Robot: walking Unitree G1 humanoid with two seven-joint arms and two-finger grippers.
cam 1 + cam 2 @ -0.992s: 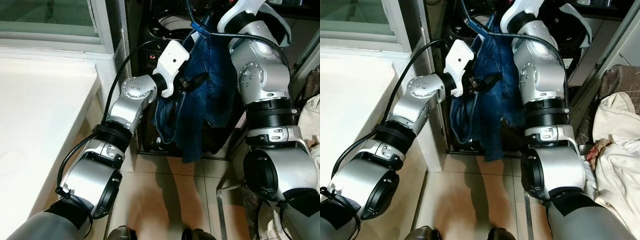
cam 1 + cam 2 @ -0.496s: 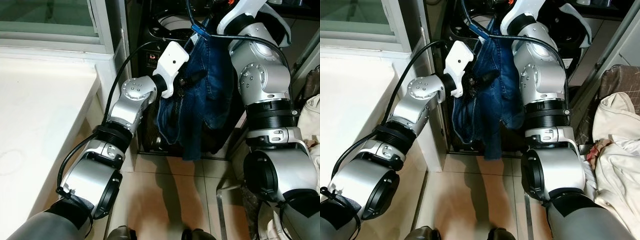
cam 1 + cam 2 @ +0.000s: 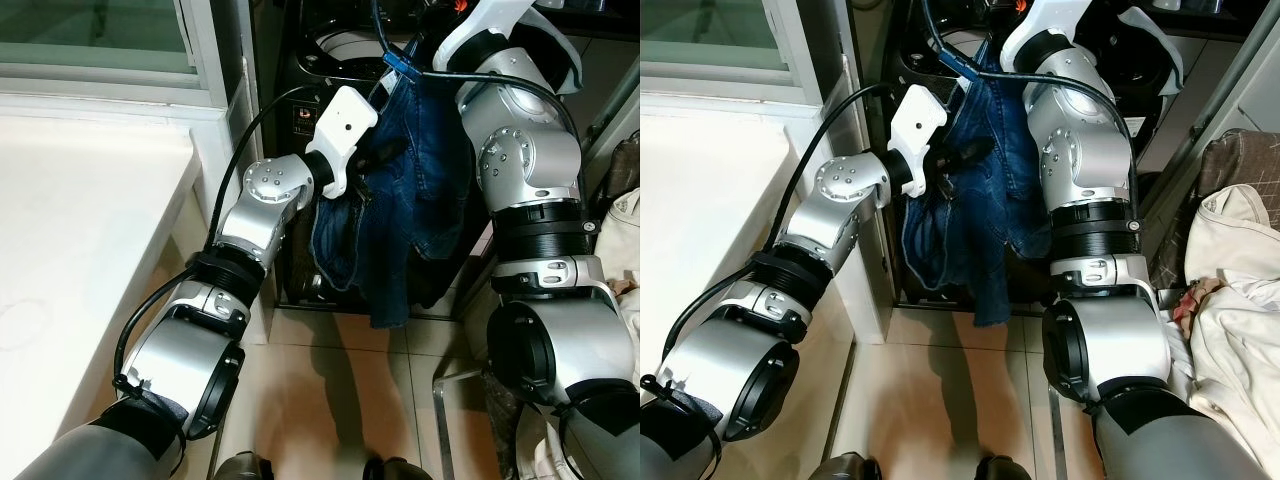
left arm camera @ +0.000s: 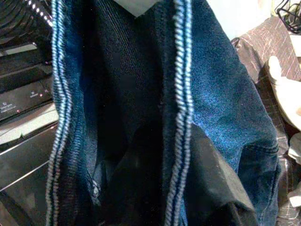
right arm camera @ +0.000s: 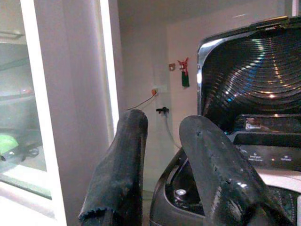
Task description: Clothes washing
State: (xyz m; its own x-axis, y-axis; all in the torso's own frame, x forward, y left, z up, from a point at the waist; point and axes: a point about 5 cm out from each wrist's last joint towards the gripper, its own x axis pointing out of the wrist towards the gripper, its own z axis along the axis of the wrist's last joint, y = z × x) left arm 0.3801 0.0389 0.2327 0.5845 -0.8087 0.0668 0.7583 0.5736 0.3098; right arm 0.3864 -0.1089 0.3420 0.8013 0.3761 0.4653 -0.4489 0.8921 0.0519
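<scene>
Jeans: a pair of dark blue denim jeans [image 3: 400, 200] hung in front of the washer, bunched between the two arms, with the lowest bit dangling just above the floor tiles; in the left wrist view the denim [image 4: 221, 108] sat right up against the camera, pale stitched seams running along it.

Left gripper: the left gripper [image 3: 385, 158] was pushed into the jeans at about mid-height, black fingers [image 4: 211, 179] pinched onto a fold of denim, so it was gripping the fabric.

Right gripper: the right gripper [image 5: 162, 160] was raised up over the machine; its two black fingers [image 5: 120, 160] stood apart with nothing between them.

Washer: a black top-loading washing machine [image 3: 335, 50] stood straight ahead in a narrow gap; its lid [image 5: 249, 80] was up and the control panel [image 5: 263, 153] showed below it.

Surface: a white counter [image 3: 90, 230] ran along the robot's left, under a white-framed window [image 3: 110, 40].

Floor: beige tiles [image 3: 330, 390] with dark grout lines.

Room: tight laundry corner; white wall [image 5: 141, 70] behind the washer with a tap [image 5: 163, 111] on it; a heap of cream fabric [image 3: 1230, 300] on the robot's right.
</scene>
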